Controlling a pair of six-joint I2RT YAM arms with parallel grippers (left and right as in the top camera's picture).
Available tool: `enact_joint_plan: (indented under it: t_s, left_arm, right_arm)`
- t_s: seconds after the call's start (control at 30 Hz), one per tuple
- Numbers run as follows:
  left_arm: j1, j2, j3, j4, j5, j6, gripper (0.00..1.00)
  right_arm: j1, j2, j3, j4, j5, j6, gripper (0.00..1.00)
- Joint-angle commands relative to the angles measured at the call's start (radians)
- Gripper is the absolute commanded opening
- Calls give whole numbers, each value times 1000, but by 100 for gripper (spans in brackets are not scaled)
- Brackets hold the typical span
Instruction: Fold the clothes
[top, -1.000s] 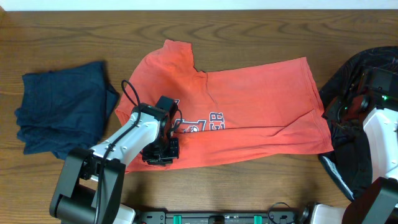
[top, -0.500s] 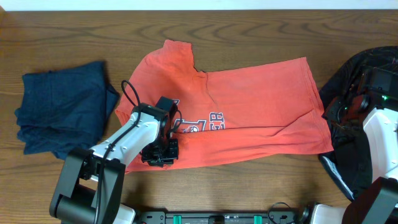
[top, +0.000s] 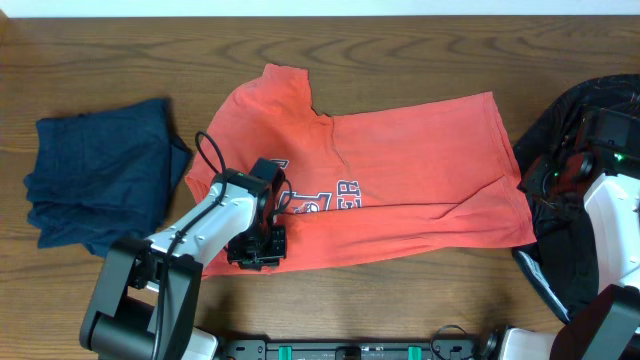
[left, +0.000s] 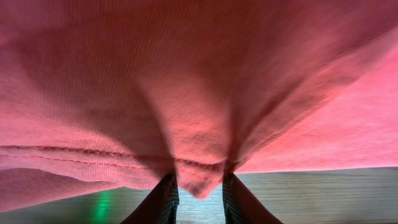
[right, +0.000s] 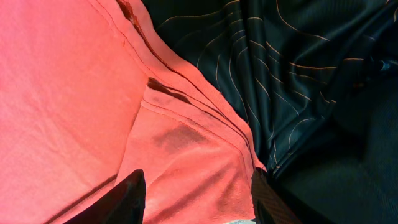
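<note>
An orange-red T-shirt (top: 400, 170) with a printed chest lies spread across the middle of the wooden table. My left gripper (top: 257, 246) is at the shirt's front left hem. In the left wrist view its fingers (left: 199, 194) are shut on a pinch of the shirt (left: 186, 74), and the cloth bunches toward them just above the table. My right gripper (top: 540, 185) is at the shirt's right edge. In the right wrist view its fingers (right: 199, 199) are half open over the shirt's corner (right: 180, 162), holding nothing.
A folded dark blue garment (top: 95, 180) lies at the left of the table. A black patterned garment (top: 565, 110) is heaped at the right edge, against the shirt's right hem; it also shows in the right wrist view (right: 298, 62). Bare wood (top: 420, 60) lies behind the shirt.
My left gripper has edged slightly toward the front left with the shirt hem in it. The right arm has not moved.
</note>
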Motion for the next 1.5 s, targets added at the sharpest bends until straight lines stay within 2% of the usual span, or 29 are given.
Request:
enact_joint_plan:
  t_s: [0.0, 0.07, 0.1, 0.4, 0.57, 0.6, 0.63, 0.7, 0.73, 0.9, 1.0, 1.1, 1.13, 1.27, 1.47]
  left_arm:
    - [-2, 0, -16, 0, -13, 6, 22]
    - [-2, 0, -15, 8, -12, 6, 8]
    - [-2, 0, -13, 8, -12, 6, 6]
    - [-1, -55, 158, -60, -12, 34, 6]
    - [-1, -74, 253, 85, -11, 29, 6]
    - [-1, -74, 253, 118, -3, 23, 8]
    - [-1, -71, 252, 140, 10, 23, 16]
    - [-1, -69, 251, 138, 30, 24, 40]
    - [-1, -69, 250, 129, 31, 24, 47]
    - [3, -69, 250, 43, 24, 34, 48]
    - [14, -69, 250, -36, -39, 32, 48]
    - [29, -69, 250, -89, -108, 19, 48]
    - [35, -69, 247, -95, -110, 11, 48]
    - [51, -68, 207, -57, -110, -40, 48]
    - [52, -67, 120, 58, -111, -40, 48]
  right_arm:
    - [-14, -3, 7, -1, 0, -16, 53]
    - [-14, -3, 7, -1, 0, -16, 53]
    - [-14, -3, 7, -1, 1, -16, 53]
    - [-14, -3, 7, -1, 3, -15, 53]
    - [-14, -3, 7, -1, 3, -15, 52]
    - [-14, -3, 7, -1, 3, -15, 53]
    - [-14, -3, 7, -1, 3, -15, 53]
    - [-14, -3, 7, -3, 4, -16, 53]
    - [-14, -3, 7, -3, 4, -16, 53]
    - [-14, -3, 7, 1, 3, -16, 53]
    - [-14, -3, 7, -1, -6, -38, 53]
    - [-10, -3, 8, 6, -108, -119, 42]
    - [-6, -3, 10, 9, -141, -154, 33]
    - [21, 32, 82, 3, -159, -213, 24]
    - [35, 226, 346, -27, -157, -299, 22]
